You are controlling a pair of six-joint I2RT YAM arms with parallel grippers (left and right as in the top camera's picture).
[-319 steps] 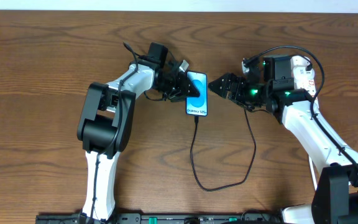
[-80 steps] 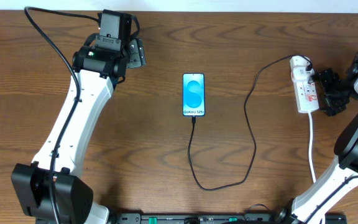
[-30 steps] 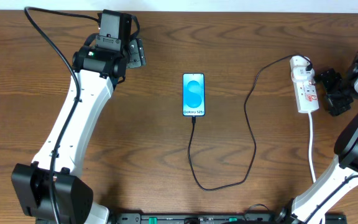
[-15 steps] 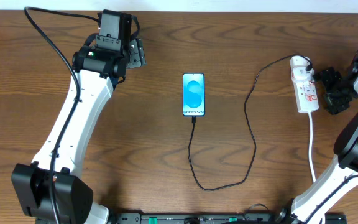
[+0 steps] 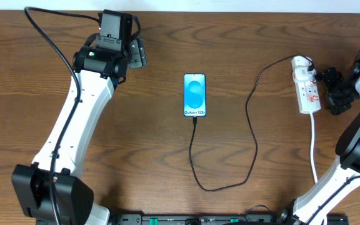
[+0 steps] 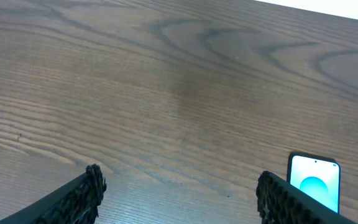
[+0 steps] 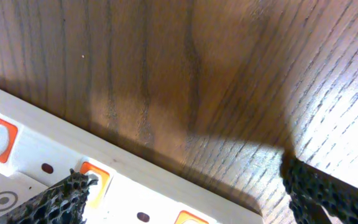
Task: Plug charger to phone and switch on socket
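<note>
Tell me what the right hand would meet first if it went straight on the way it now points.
Probably the socket, lying just ahead of the open right hand; how high the hand is above it is unclear.

Robot lab bench, not a home; wood-grain table (image 5: pixel 167 37); left arm (image 5: pixel 74 119), right arm (image 5: pixel 357 134) on black base rail (image 5: pixel 186 219).

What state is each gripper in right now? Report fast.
Left gripper: open, holding nothing.
Right gripper: open, holding nothing, beside the socket.
</note>
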